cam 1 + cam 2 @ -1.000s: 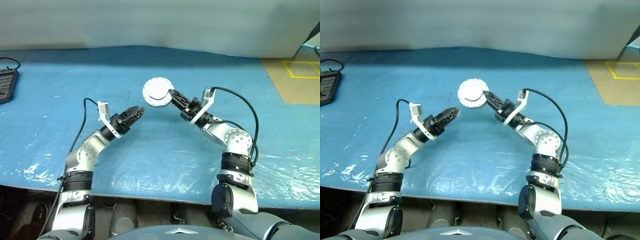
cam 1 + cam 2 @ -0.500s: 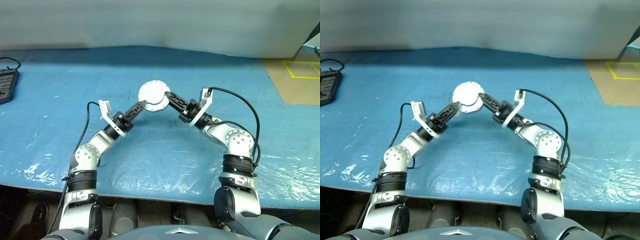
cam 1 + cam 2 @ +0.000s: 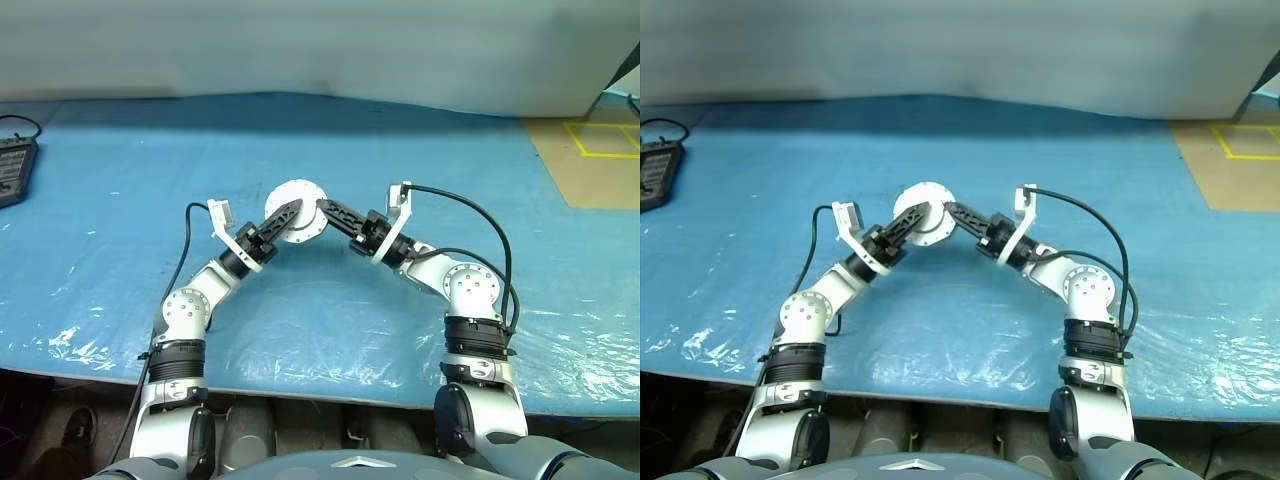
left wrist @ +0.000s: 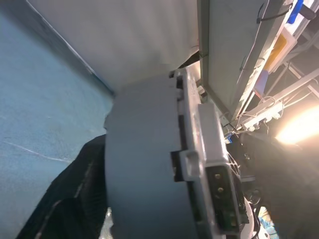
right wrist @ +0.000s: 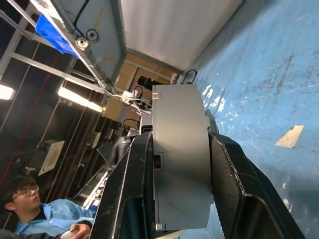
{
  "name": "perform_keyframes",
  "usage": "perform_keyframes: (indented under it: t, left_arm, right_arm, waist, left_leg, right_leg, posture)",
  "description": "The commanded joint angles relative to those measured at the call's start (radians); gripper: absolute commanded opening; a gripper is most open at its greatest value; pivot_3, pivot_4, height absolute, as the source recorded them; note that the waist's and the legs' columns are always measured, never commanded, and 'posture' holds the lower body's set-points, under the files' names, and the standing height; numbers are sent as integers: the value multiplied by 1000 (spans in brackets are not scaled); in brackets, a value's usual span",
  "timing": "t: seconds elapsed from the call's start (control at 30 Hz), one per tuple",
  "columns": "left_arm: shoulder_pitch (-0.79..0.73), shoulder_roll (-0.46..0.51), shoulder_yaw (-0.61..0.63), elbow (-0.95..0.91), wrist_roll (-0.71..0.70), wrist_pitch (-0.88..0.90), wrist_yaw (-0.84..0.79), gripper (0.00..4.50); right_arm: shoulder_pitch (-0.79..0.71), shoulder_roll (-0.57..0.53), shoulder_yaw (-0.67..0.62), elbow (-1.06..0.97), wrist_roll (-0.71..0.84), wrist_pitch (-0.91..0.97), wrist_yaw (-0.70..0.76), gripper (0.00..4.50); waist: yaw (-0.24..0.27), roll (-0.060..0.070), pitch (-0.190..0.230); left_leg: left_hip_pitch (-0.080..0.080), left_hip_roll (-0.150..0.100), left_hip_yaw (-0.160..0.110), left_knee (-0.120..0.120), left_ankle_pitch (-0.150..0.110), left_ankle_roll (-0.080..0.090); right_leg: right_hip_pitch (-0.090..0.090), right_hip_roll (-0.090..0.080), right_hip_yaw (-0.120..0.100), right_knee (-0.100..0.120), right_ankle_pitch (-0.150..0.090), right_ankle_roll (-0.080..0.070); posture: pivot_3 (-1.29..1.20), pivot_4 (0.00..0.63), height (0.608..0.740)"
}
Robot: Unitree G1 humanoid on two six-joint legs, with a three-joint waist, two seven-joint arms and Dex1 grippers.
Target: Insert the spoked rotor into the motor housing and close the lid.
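Motor housing held between two claws above the desk

Here the motor housing point(image 3: 293, 211), a squat grey metal puck with a small flange of lugs round one end, is up off the blue-covered desk point(image 3: 120, 180), between the two arms. The right claw point(image 3: 322, 207) is clamped across its thickness: in the right wrist view the puck's flat faces sit against both black fingers point(image 5: 227, 174). The left claw point(image 3: 285, 213) reaches in from the other side with its jaws partly apart around the rim; one dark finger lies against the curved wall in the left wrist view, but whether it grips yet I cannot tell.

By its look the puck is solid metal, so probably heavy for its size, stiff, and smooth enough to slip. A hold across the flat faces or behind the flange looks safest, and the delicate inner side should be kept clear of the fingers.

Hard to judge: which face is open, since the head views give just a pale round face. A person in a light blue top point(image 5: 45, 226) is in the right wrist view's corner, and a dark device point(image 3: 12, 165) lies at the desk's left edge
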Motion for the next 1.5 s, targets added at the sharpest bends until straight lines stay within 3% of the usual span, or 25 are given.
perform_keyframes:
  t: [0.03, 0.33, 0.57, 0.7, 0.83, 0.93, 1.03, 1.33, 1.5]
  left_arm:
    - [-11, -15, -16, -28, 2, -25, -17, 2709]
    - [-25, -29, -44, 3, 61, -51, 16, 2679]
    - [-48, -37, -24, 63, 127, -136, 55, 2679]
    - [-91, -39, 25, 104, 150, -221, 91, 2679]
    - [-187, -28, 123, 238, 212, -421, 225, 2679]
    - [-309, 40, 207, 469, 296, -634, 384, 2679]
    - [-405, 122, 214, 691, 405, -772, 549, 2679]
    - [-506, 196, 224, 924, 483, -879, 655, 2679]
    - [-487, 245, 220, 940, 526, -924, 718, 4098]
  right_arm:
    - [-19, 7, 10, -29, 4, -35, 11, 1205]
    - [-31, 16, 28, 5, -33, -90, 38, 1205]
    - [-54, 15, 52, 69, -204, -278, 8, 3512]
    - [-72, 4, 36, 115, -259, -364, -6, 3512]
    - [-63, -23, 37, 134, -291, -402, 6, 3512]
    - [-44, -44, 41, 134, -301, -402, 17, 3512]
    - [-25, -50, 56, 125, -319, -405, 18, 3512]
    - [0, -43, 66, 98, -331, -403, 20, 3512]
    - [-6, -50, 65, 110, -332, -402, 23, 3580]
  waist:
    - [0, 0, 0]
    - [0, 0, 0]
    - [-5, 0, 0]
    - [-13, 0, 0]
    - [-19, -1, 0]
    - [-26, -1, 1]
    - [-30, -1, 1]
    - [-13, -2, 1]
    - [-22, -2, 1]
  left_leg:
    - [0, 0, 0, 0, 0, 0]
    - [0, 0, -1, 2, 0, 0]
    - [0, 0, -1, 5, 0, 0]
    - [-2, 0, -2, 7, 0, 0]
    - [-4, 0, -6, 10, 0, 1]
    - [-5, -1, -9, 13, 0, 1]
    - [-5, 0, -13, 14, 0, 1]
    - [-8, -2, -15, 17, 0, 1]
    - [-6, -1, -15, 19, 0, 1]
  right_leg:
    - [0, 0, 0, 0, 0, 0]
    - [1, 0, 0, 1, 0, 0]
    - [1, 0, 0, 1, 2, 0]
    - [1, 0, 0, 1, 2, 0]
    - [1, 0, -2, 2, 4, 0]
    - [2, 0, -3, 1, 6, 1]
    - [2, 1, -3, 1, 8, 2]
    - [4, 0, -6, 1, 9, 3]
    - [5, 0, -6, 2, 10, 1]
  posture:
    - [0, 150, 740]
    - [0, 150, 740]
    - [0, 150, 740]
    - [0, 150, 740]
    - [0, 150, 740]
    - [0, 150, 740]
    - [0, 150, 740]
    - [0, 150, 740]
    - [0, 150, 740]
